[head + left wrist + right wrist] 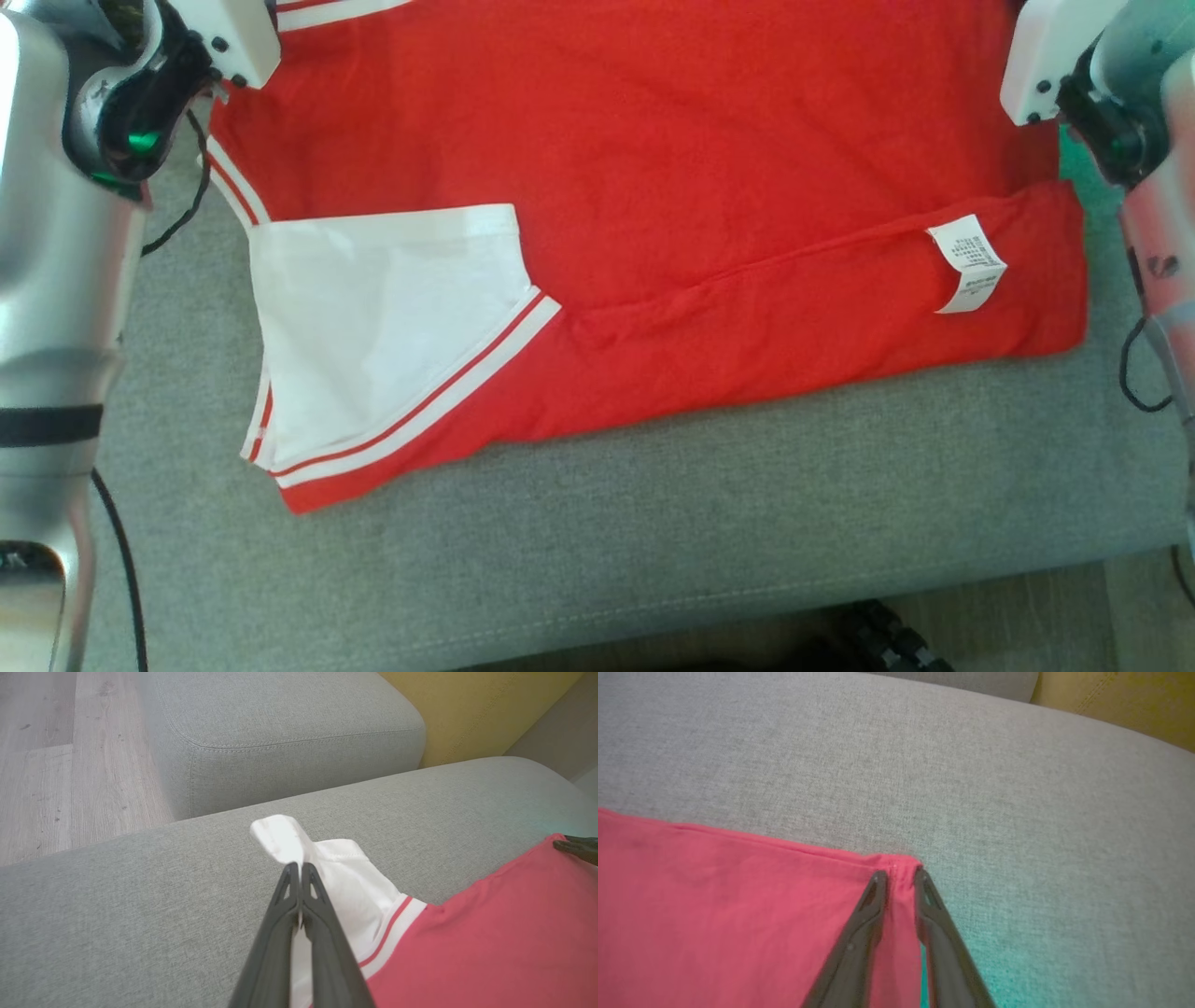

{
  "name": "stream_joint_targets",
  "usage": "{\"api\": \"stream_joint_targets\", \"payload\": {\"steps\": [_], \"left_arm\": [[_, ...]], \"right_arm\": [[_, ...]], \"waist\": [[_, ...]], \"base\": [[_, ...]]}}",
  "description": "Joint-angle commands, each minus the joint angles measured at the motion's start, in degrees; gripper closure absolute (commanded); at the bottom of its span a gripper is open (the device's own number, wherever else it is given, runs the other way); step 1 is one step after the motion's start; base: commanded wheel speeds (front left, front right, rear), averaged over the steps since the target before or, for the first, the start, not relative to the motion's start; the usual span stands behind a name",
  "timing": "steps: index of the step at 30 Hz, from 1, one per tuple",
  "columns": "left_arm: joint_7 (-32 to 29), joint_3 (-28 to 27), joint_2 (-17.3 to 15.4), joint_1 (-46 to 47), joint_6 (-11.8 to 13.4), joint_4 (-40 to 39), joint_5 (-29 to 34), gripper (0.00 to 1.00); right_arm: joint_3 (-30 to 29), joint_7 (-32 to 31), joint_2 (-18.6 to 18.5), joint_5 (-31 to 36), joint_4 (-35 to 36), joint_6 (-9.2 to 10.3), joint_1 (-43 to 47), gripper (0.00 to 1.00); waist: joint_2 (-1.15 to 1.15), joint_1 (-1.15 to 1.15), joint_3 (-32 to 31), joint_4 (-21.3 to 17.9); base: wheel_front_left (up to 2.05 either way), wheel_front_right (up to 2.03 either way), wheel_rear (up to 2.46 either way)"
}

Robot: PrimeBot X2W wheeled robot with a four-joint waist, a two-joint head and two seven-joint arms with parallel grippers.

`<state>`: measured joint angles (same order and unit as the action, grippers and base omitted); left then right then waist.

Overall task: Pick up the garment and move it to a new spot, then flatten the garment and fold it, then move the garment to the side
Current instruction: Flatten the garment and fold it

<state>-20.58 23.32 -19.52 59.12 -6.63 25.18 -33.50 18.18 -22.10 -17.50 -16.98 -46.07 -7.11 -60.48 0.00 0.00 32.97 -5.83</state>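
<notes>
- the left end effector is clamped shut on a raised tuft of the white sleeve, lifted just off the grey sofa seat.
- the right end effector has its fingers narrowly apart astride the hem corner, low on the sofa seat. i cannot tell whether they bite the cloth.
- step in hand, as i judge it, is the fold: both ends of the shirt's far edge are being taken up.
- the next move calls for a sure pinch on the right, then an even lift of both ends, carried toward the sofa seat's front edge so the layers land square.
- the red shirt lies spread on the sofa seat, set back from its front edge.
- its near strip is already turned over, with the care label showing. the other white sleeve, trimmed in red and white stripes, is folded onto the body, which looks mostly smooth with faint creases.
</notes>
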Motion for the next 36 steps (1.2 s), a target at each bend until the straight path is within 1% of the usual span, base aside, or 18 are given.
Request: {"api": "stream_joint_targets", "payload": {"steps": [1, 3, 4, 5, 11, 16, 22, 25, 32, 36], "left_arm": [[0.4, -1.6, -2.4, 2.2, -0.2, -2.0, -0.3, 1.00], [0.7, -1.6, -2.5, 2.2, -0.2, -2.0, -0.4, 1.00], [0.8, -1.6, -2.5, 2.2, -0.2, -2.0, -0.4, 1.00], [1.0, -1.6, -2.5, 2.2, -0.2, -2.0, -0.4, 1.00], [3.1, -2.2, -2.7, 1.7, -0.3, -2.5, -1.2, 1.00], [5.2, -2.6, -4.0, -1.6, -0.5, -5.8, -3.0, 1.00], [6.8, -3.5, -6.5, -9.5, -0.6, -12.7, -5.6, 1.00], [7.5, -4.1, -7.2, -13.8, 0.0, -15.7, -6.5, 1.00], [10.1, -5.6, -7.7, -24.5, 2.0, -22.1, -8.6, 1.00], [12.6, -6.2, -7.4, -31.1, 3.1, -24.9, -9.4, 1.00]], "right_arm": [[0.8, 0.6, 0.2, -0.4, 0.4, -0.37, -0.4, 0.73], [2.0, 2.2, 0.4, -1.1, -0.4, -0.37, -1.2, 0.85], [2.4, 2.9, 0.3, -1.3, -0.7, -0.37, -1.5, 0.97], [2.8, 3.7, 0.2, -1.5, -0.9, -0.37, -1.7, 1.00], [4.6, 8.1, 0.0, -3.6, -2.0, -0.37, -2.3, 1.00], [7.9, 12.0, -1.1, -6.6, 0.0, -0.37, 0.0, 1.00], [10.4, 15.6, -4.6, -10.5, 4.1, -0.37, 5.0, 1.00], [10.9, 17.1, -6.4, -12.0, 6.4, -0.37, 7.9, 1.00], [11.6, 17.9, -8.9, -14.5, 13.1, -0.37, 15.9, 1.00], [10.2, 18.3, -9.8, -14.9, 15.9, -0.37, 20.2, 1.00]], "waist": [[0.00, 0.00, 0.0, 0.0], [0.00, 0.00, 0.0, 0.1], [0.00, 0.00, 0.0, 0.2], [0.00, 0.00, 0.0, 0.2], [0.00, 0.00, -0.8, 0.3], [0.00, 0.00, -2.4, 0.2], [0.00, 0.00, -5.5, 0.6], [0.00, 0.00, -7.4, 0.9], [0.00, 0.00, -11.5, 1.3], [0.00, 0.00, -13.3, 1.5]], "base": [[0.00, 0.00, 0.00], [0.00, 0.00, 0.00], [0.00, 0.00, 0.00], [0.00, 0.00, 0.00], [0.00, 0.00, 0.00], [0.00, 0.00, 0.00], [0.00, 0.00, 0.00], [0.00, 0.00, 0.00], [0.00, 0.00, 0.00], [0.00, 0.00, 0.00]]}}
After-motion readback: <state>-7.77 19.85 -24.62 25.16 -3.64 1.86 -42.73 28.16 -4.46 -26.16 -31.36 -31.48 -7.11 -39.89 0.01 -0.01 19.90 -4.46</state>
